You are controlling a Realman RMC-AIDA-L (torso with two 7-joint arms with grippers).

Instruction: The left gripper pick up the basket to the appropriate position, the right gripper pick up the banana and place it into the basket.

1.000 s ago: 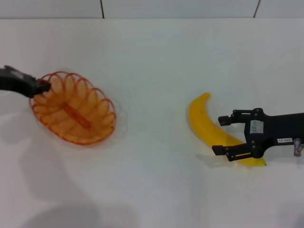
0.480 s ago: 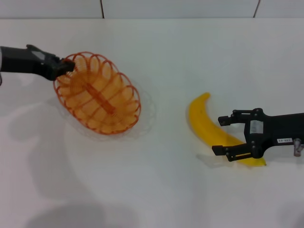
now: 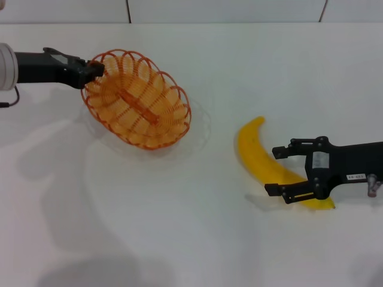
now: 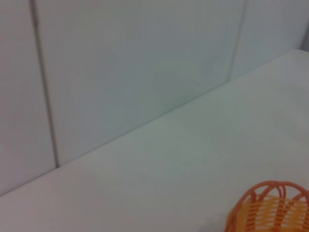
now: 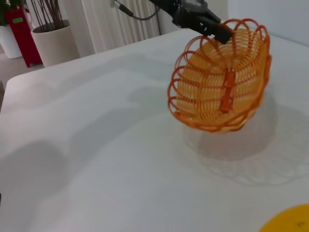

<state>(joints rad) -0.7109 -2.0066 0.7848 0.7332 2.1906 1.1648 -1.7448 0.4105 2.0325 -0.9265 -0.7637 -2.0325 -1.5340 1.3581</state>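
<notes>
The orange wire basket [image 3: 139, 98] hangs tilted above the white table, left of centre, its shadow beneath it. My left gripper [image 3: 94, 70] is shut on the basket's left rim. The basket also shows in the right wrist view [image 5: 219, 82], with the left gripper [image 5: 212, 26] at its rim, and in the left wrist view [image 4: 273, 208]. The yellow banana [image 3: 254, 149] lies on the table at the right. My right gripper [image 3: 273, 171] is open, low over the banana's lower half, one finger on each side. A bit of banana [image 5: 289, 223] shows in the right wrist view.
The white table [image 3: 197, 239] ends at a tiled wall [image 3: 227, 9] at the back. In the right wrist view a white plant pot [image 5: 50, 43] and a red container [image 5: 19, 34] stand beyond the table's edge.
My left gripper has carried the basket up and to the right, toward the table's middle, tilting it. The right gripper and the banana have barely moved.
</notes>
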